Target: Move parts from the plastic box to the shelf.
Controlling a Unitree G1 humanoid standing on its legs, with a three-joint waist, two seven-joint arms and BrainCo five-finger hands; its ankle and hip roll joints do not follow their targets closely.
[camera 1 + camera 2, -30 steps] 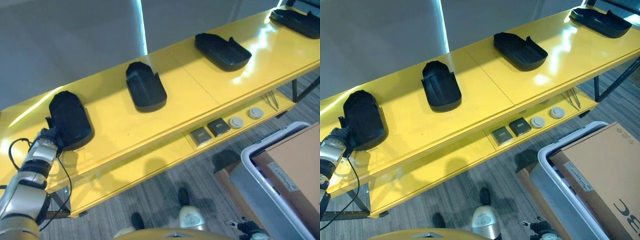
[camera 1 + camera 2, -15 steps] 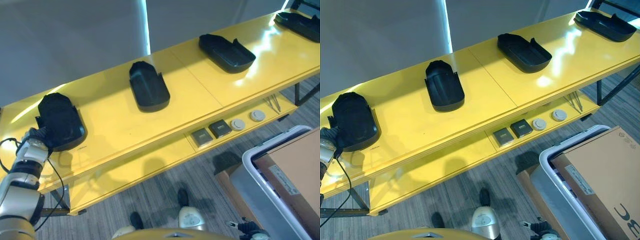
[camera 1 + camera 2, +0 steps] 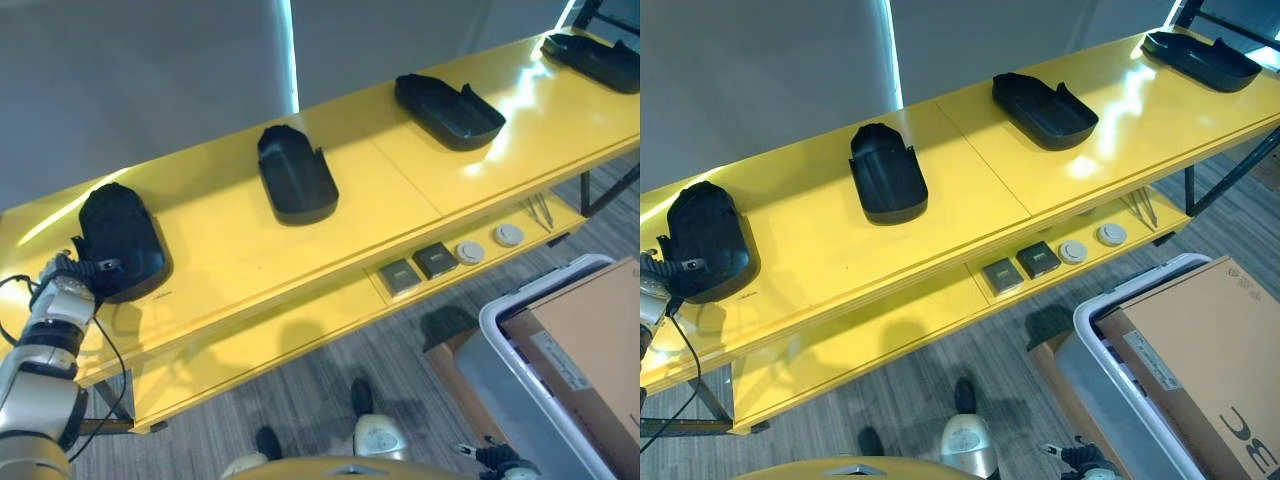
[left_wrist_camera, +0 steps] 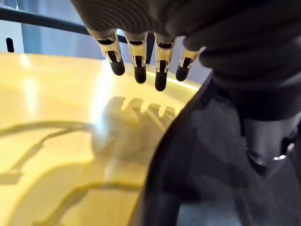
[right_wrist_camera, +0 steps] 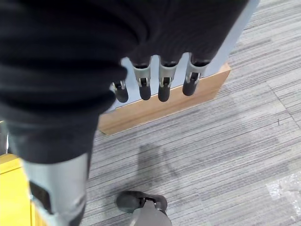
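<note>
The left robot hand [image 3: 72, 270] rests at the near end of a black part [image 3: 120, 240] lying on the yellow shelf [image 3: 230, 240]; its fingers [image 4: 136, 66] hang relaxed over the shelf beside the part, curled round nothing. The right robot hand [image 5: 155, 80] hangs loose above the grey floor [image 5: 225, 141], empty. Three more black parts lie spaced along the shelf: [image 3: 293, 175], [image 3: 447, 98], [image 3: 592, 50]. The grey plastic box [image 3: 1110, 390] stands on the floor at lower right, holding a cardboard carton [image 3: 1200, 350].

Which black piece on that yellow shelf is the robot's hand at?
On the long yellow shelf, four black parts lie in a row. It is the part at the far left end, beside the left hand. Like the others, it is open and tray-like.
</note>
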